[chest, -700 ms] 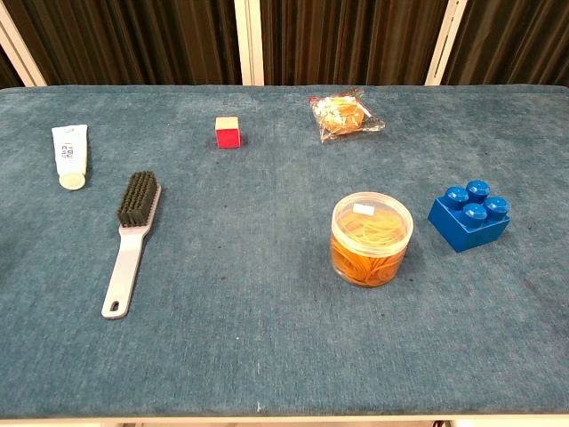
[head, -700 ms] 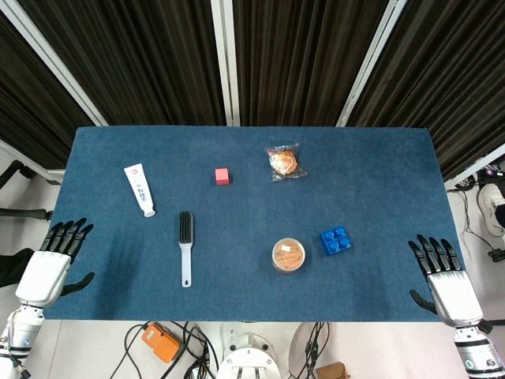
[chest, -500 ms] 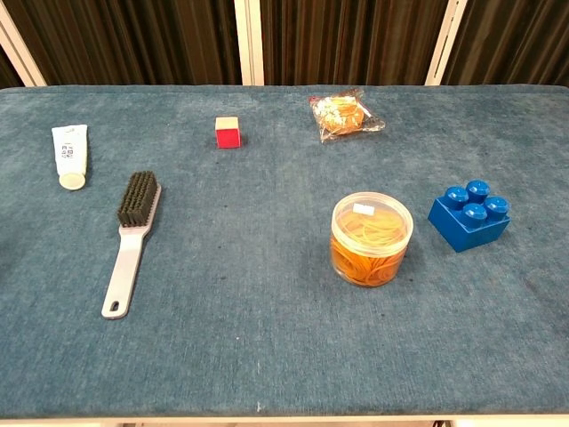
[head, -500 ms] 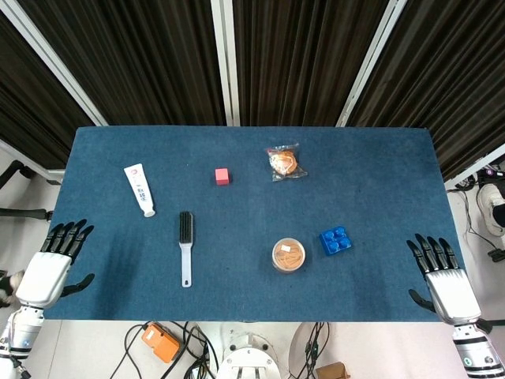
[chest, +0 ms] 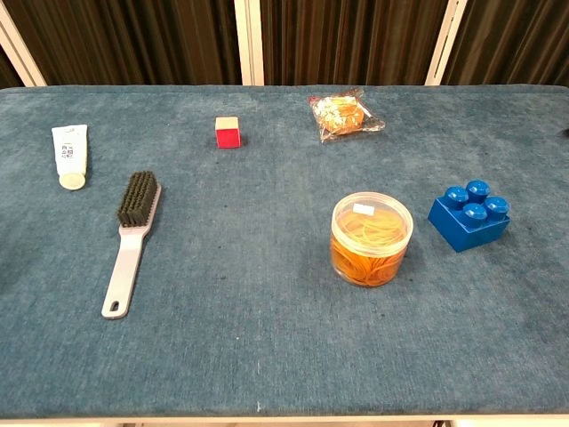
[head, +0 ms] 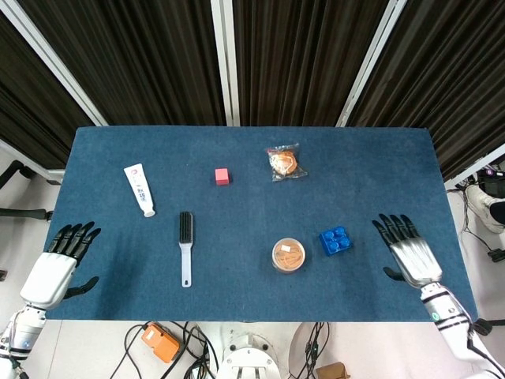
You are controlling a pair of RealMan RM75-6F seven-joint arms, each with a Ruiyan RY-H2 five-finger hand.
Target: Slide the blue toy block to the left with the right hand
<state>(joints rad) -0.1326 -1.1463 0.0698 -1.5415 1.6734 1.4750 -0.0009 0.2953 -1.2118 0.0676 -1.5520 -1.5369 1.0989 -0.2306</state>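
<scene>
The blue toy block (head: 335, 240) with round studs sits right of centre on the blue table, also seen in the chest view as the blue toy block (chest: 468, 216). My right hand (head: 406, 250) is over the table's right part, fingers spread, a short way right of the block and apart from it. My left hand (head: 57, 261) hovers at the table's left front corner, fingers spread, holding nothing. Only a dark fingertip of my right hand shows in the chest view, at its right edge.
A clear tub of rubber bands (head: 289, 255) stands just left of the block. A grey brush (head: 185, 244), a white tube (head: 139, 189), a small red cube (head: 222, 176) and a bagged snack (head: 285, 162) lie further left and back.
My right hand has moved left and forward from the table's right front corner toward the blue block. The left hand shifted only slightly. The objects have not moved.
</scene>
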